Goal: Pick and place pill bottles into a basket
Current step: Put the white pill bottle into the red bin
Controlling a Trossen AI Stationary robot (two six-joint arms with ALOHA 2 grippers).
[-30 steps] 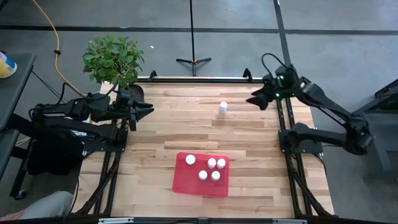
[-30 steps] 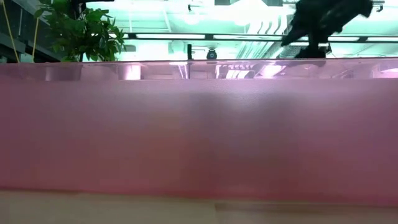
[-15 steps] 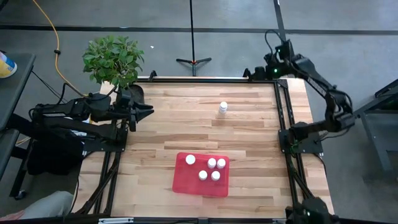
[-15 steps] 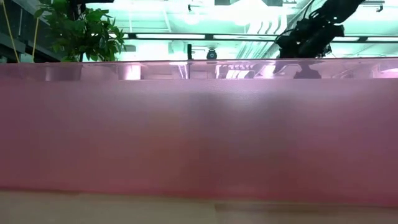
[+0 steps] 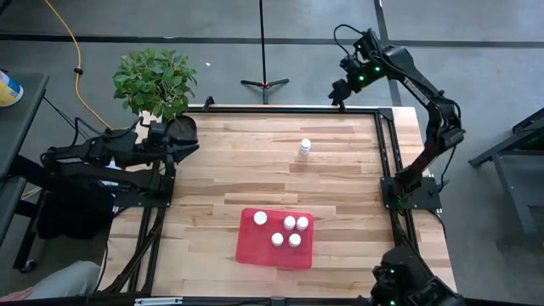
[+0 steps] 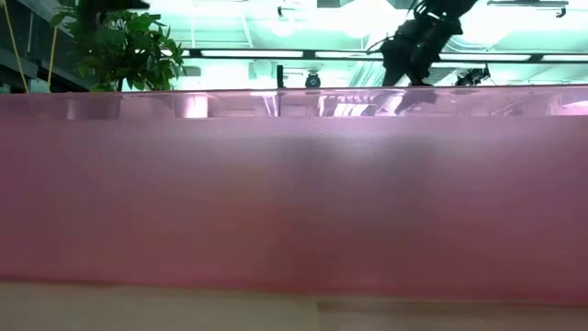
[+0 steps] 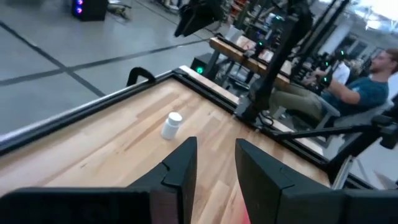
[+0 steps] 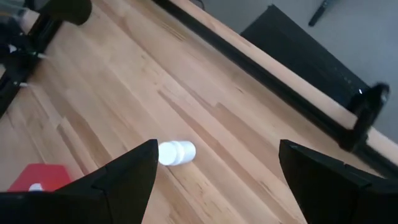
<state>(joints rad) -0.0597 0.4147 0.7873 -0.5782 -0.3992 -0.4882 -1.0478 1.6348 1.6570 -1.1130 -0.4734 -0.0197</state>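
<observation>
White pill bottle (image 5: 305, 148) stands alone on the wooden worktop (image 5: 238, 178), below and ahead of the raised right hand (image 5: 338, 92), whose fingers gape wide. Five bottles sit in the pink basket (image 5: 246, 250). Left hand (image 5: 189, 140) is closed, empty

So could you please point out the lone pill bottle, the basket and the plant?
lone pill bottle (image 5: 305, 148), high view, its cap.
basket (image 5: 252, 247), high view, bare floor.
plant (image 5: 155, 81), high view, leaves.

Five pill bottles (image 5: 290, 223) stand in the basket (image 5: 252, 250); one bottle (image 5: 305, 148) outside.
</observation>
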